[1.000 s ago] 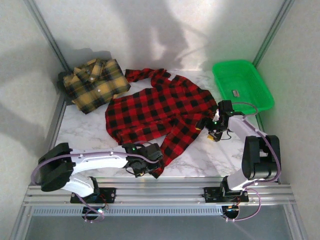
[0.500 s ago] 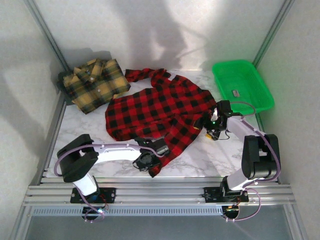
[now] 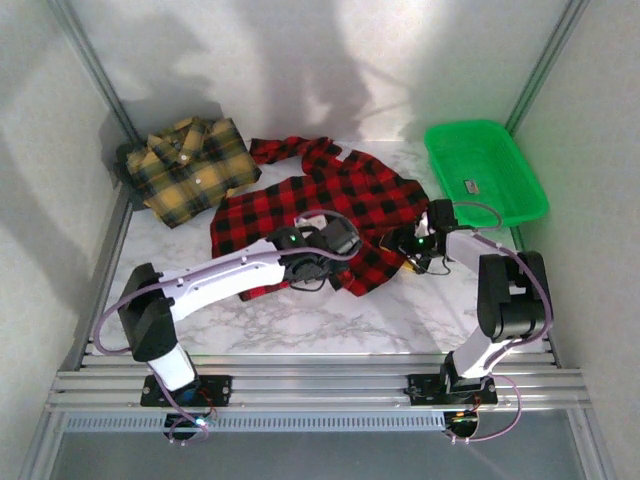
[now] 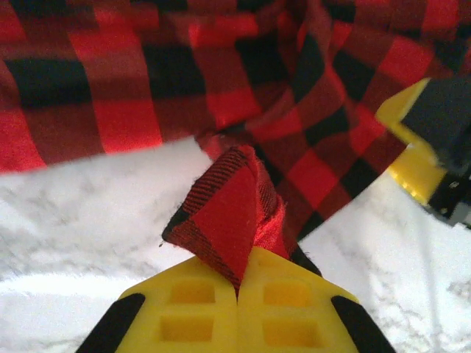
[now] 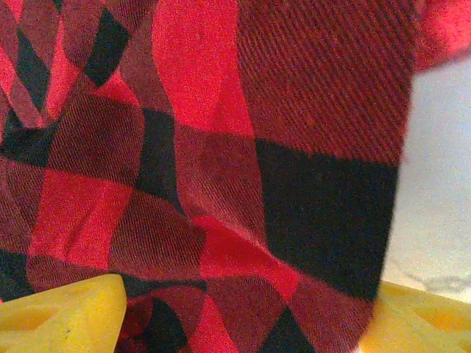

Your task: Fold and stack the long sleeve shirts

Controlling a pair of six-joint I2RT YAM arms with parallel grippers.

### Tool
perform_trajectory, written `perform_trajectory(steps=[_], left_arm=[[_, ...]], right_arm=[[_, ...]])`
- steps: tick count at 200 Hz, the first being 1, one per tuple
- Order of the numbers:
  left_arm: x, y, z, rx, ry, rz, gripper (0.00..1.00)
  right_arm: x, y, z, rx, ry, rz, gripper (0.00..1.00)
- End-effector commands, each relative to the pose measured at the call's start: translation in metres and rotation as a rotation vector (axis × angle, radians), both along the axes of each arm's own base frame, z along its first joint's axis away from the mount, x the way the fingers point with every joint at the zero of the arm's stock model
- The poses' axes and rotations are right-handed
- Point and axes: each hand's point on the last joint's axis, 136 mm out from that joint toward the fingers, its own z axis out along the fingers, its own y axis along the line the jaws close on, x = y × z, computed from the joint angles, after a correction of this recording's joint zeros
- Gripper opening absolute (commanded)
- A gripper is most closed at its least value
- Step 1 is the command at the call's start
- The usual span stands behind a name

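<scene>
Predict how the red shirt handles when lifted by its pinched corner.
Likely floppy: the red shirt creases at the shut left jaws. Probably light: that small pinch holds a corner up. May bunch dragging over the table.

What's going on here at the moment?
Both arms are working on the red-and-black shirt, which is spread on the marble table. The left gripper has its jaws shut on a corner of it, by the shirt's near edge. The right gripper sits at the shirt's right edge, jaws wide apart with cloth between them. The yellow-and-black shirt lies apart at the far left; nothing is stacked yet.
</scene>
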Motion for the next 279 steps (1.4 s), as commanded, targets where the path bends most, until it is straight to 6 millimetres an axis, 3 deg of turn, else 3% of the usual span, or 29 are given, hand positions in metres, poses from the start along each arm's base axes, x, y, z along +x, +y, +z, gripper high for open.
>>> perform_trajectory(steps=[1, 36, 78, 159, 199, 215, 230, 259, 279], left_arm=[[0.026, 0.029, 0.047, 0.077, -0.123, 0.0, 0.0], [0.063, 0.033, 0.09, 0.086, -0.244, -0.024, 0.0], [0.099, 0.028, 0.131, 0.041, -0.365, -0.061, 0.0], [0.142, 0.003, 0.147, 0.047, -0.453, -0.15, 0.01], [0.169, 0.004, 0.147, 0.045, -0.469, -0.113, 0.01], [0.185, 0.006, 0.154, -0.012, -0.484, -0.069, 0.02], [0.2, 0.004, 0.16, -0.084, -0.491, -0.037, 0.02], [0.222, -0.009, 0.161, -0.181, -0.476, -0.033, 0.02], [0.228, -0.019, 0.151, -0.189, -0.454, -0.051, 0.02]], right_arm=[[0.027, 0.011, 0.017, 0.068, -0.059, -0.028, 0.78], [0.05, 0.014, 0.026, 0.103, -0.072, -0.079, 0.64], [0.072, 0.008, 0.03, 0.104, -0.086, -0.134, 0.37], [0.104, -0.026, 0.036, 0.105, -0.104, -0.254, 0.27], [0.123, -0.036, 0.048, 0.099, -0.174, -0.295, 0.25], [0.12, -0.034, 0.066, 0.113, -0.233, -0.273, 0.25], [0.105, -0.027, 0.072, 0.128, -0.221, -0.231, 0.25], [0.067, -0.019, 0.069, 0.148, -0.193, -0.195, 0.19], [0.054, -0.018, 0.056, 0.145, -0.167, -0.192, 0.16]])
